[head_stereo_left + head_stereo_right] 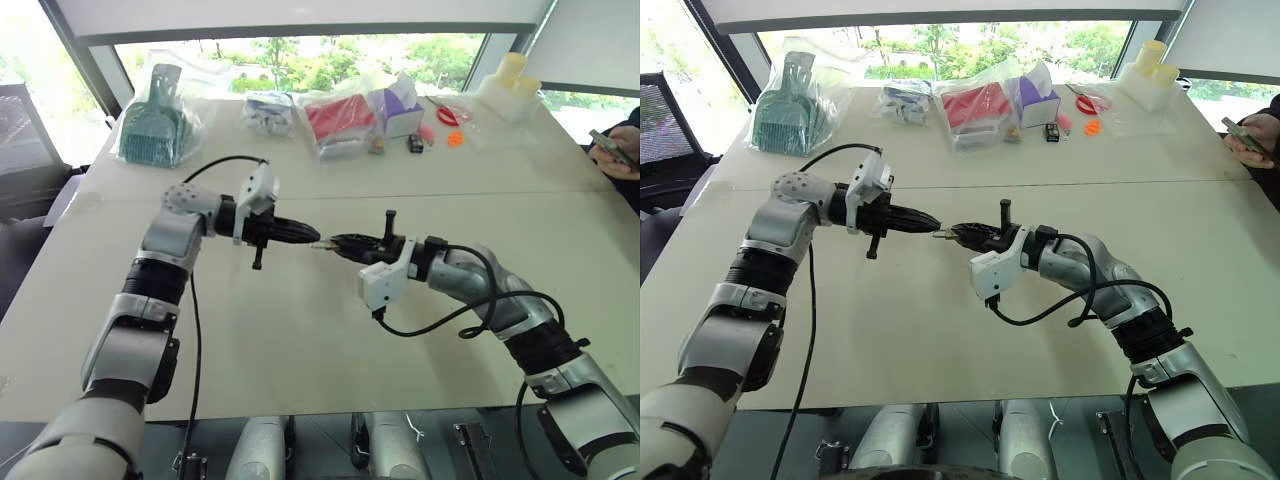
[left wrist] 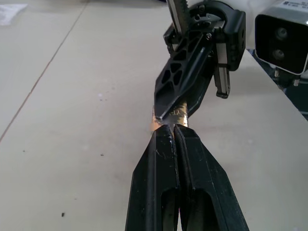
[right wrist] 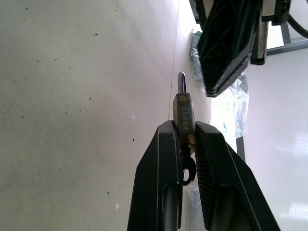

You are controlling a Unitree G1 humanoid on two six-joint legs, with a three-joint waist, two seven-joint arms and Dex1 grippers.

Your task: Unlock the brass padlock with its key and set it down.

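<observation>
A: Brass padlock (image 3: 184, 115) sits mid-air above the table (image 1: 300, 340), pinched between our R gripper (image 3: 185, 137) fingers, shackle pointing out past the tips.

B: Key (image 3: 187, 168)?

A: Visible w/ its ring just behind the lock, between the same fingers.

B: L gripper (image 2: 171, 132)?

A: Closed tight, tips near but clear of the lock opposite the R; whether it grips anything, we can't tell.

B: Beyond?

A: Bagged items (image 1: 345, 120) at the table's far edge.

Bright daylight pours through the windows (image 1: 300, 55) behind the worktop (image 1: 330, 350), washing out the glass; shadows are soft, and the wrist views are slightly hazy.
</observation>
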